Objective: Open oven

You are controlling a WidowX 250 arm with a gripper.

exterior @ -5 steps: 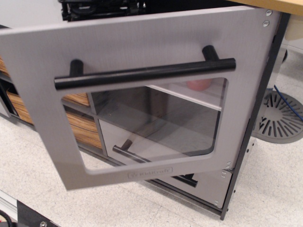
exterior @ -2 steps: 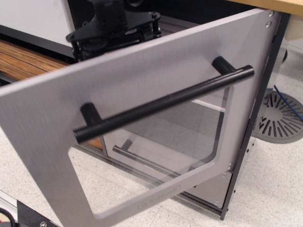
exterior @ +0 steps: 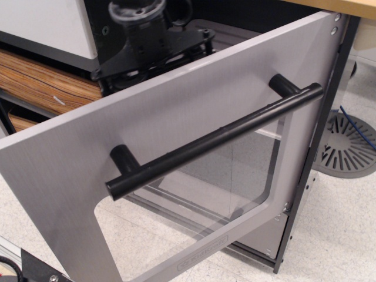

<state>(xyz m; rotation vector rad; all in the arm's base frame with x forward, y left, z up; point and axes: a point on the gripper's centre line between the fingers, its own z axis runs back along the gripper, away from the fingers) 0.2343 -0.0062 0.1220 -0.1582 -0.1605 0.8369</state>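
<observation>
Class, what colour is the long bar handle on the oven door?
Black, seen clearly in the only view, on the handle.

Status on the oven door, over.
Gripper behind the door's top edge, jaws hidden. Oven door swung well open, handle free. Nothing blocking the swing.

The oven door is brushed grey with a fine linear grain, its window clear. The handle is matt black. The end effector behind the door is black. The drawers show brown wood-grain stripes. The floor is speckled off-white. The fan grille is grey.
</observation>
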